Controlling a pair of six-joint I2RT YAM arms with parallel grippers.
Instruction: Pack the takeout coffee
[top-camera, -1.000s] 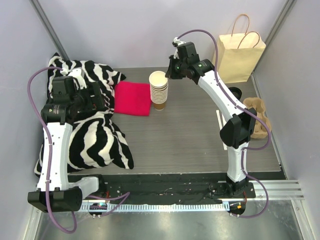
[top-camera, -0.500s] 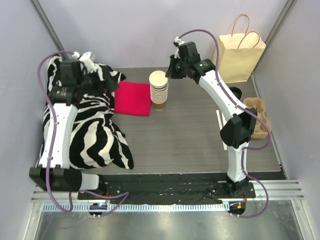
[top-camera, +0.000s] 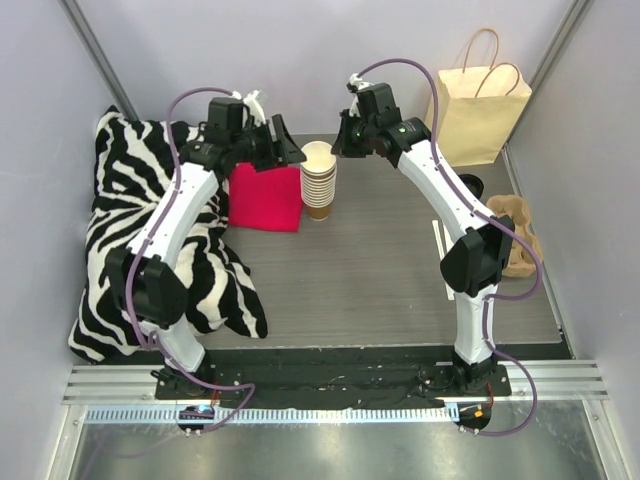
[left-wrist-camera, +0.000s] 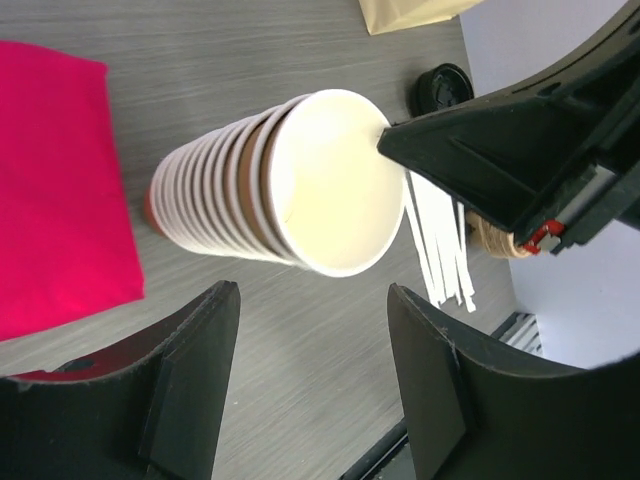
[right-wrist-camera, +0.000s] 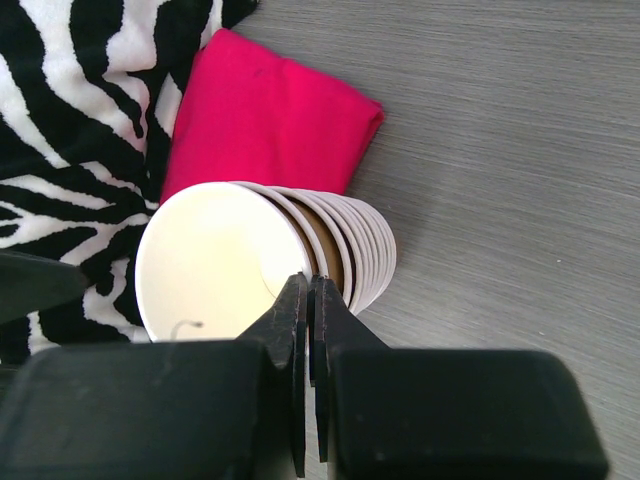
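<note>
No takeout coffee, a brown cup with its lid on, is in view. A stack of cream-white paper cups (top-camera: 318, 180) stands mid-table. My right gripper (top-camera: 338, 146) is shut, its tips at the right rim of the top cup (right-wrist-camera: 210, 260); whether the rim is pinched I cannot tell. My left gripper (top-camera: 290, 152) hovers just left of the stack, open, with nothing between its fingers (left-wrist-camera: 215, 330). In the left wrist view the cup stack (left-wrist-camera: 240, 190) lies ahead of the jaws, and the right gripper's tip (left-wrist-camera: 400, 145) touches its rim.
A loose black lid (top-camera: 470, 186) and a brown cup carrier (top-camera: 515, 235) lie at the right. A tan paper bag (top-camera: 478, 110) stands at the back right. A pink cloth (top-camera: 265, 197) and a zebra cloth (top-camera: 140, 230) cover the left. White strips (top-camera: 440, 250) lie near the carrier.
My left arm has swung from over the zebra cloth rightward to the cup stack, and its jaws have narrowed somewhat. The right arm has not moved.
</note>
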